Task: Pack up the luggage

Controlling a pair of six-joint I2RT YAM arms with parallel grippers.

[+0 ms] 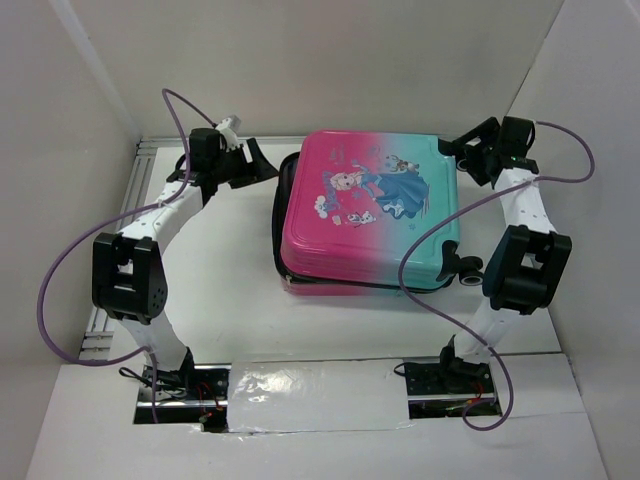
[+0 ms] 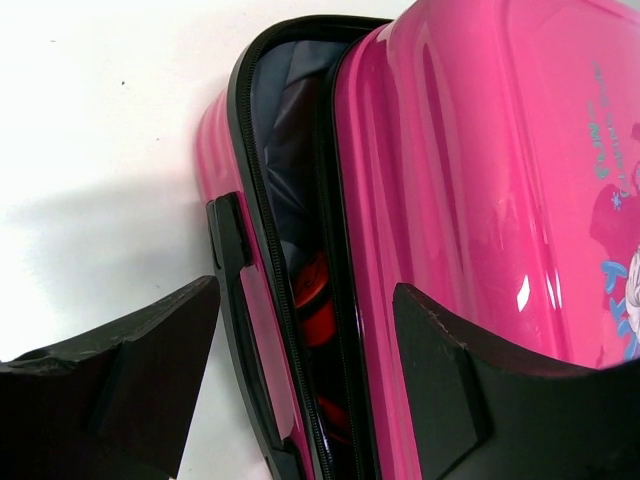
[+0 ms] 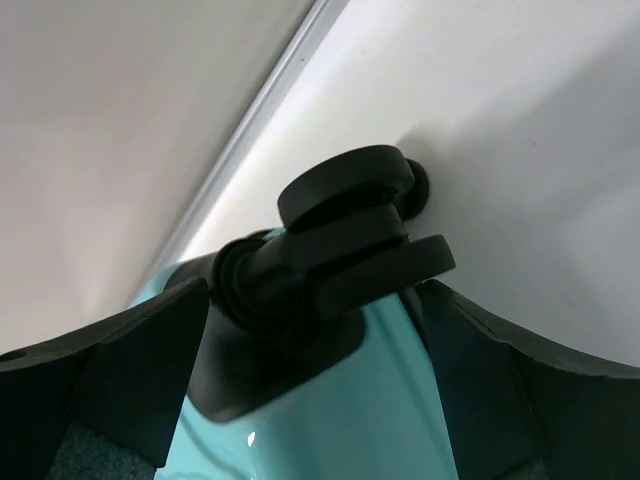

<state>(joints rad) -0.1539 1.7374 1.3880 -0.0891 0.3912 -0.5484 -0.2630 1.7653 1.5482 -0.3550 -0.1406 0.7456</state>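
Left tool [image 2: 305, 300] gapes beside pink luggage [image 2: 450, 150] bearing illegible blue script [image 2: 606, 150].

White table [image 1: 230, 300], luggage [image 1: 370, 210] lying flat on it

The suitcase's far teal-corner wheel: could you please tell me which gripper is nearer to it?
Right. The right gripper sits open at that wheel, fingers flanking it. The left gripper is open at the luggage's opposite pink end, by its zipper gap.
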